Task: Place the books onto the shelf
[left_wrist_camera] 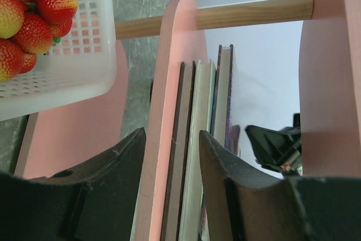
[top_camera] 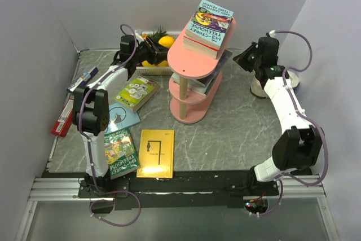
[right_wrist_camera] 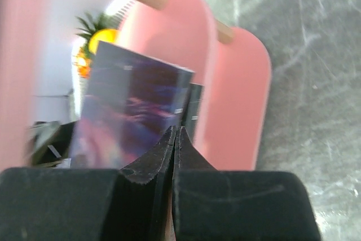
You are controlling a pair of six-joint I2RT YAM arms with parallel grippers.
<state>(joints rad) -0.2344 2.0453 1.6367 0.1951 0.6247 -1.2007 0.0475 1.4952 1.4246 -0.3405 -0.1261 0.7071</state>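
Pink shelf (top_camera: 189, 63), three oval tiers on pale wooden posts, stands mid-counter (top_camera: 237, 128)

- Top tier: stack of books (top_camera: 210, 23), light-blue Treehouse cover uppermost
- Middle tier: several more lying flat, with a purple book (right_wrist_camera: 132, 111) on top, its corner overhanging toward the right arm
- Four lie flat on the counter by the left arm: green book (top_camera: 136, 92), light-blue book (top_camera: 121, 118), green Treehouse book (top_camera: 120, 152), yellow book (top_camera: 156, 153)

Handling, judged: mostly thick books, some hardback, so fairly heavy and firm, with glossy covers likely to slip. Lying flat they offer no edge to pinch. Best held near the spine, where they are stiffest, once a corner is lifted

White basket (left_wrist_camera: 84, 77) behind the shelf holds strawberries (left_wrist_camera: 34, 15) and yellow fruit (top_camera: 166, 41). It is not part of the job

Left gripper (left_wrist_camera: 172, 136): about half open at the middle tier. In the wrist view the tier's rim and the book edges show between its fingers. No clamping seen

Right gripper (right_wrist_camera: 175, 131): fingers pressed together, holding nothing, tips pointing at the purple book
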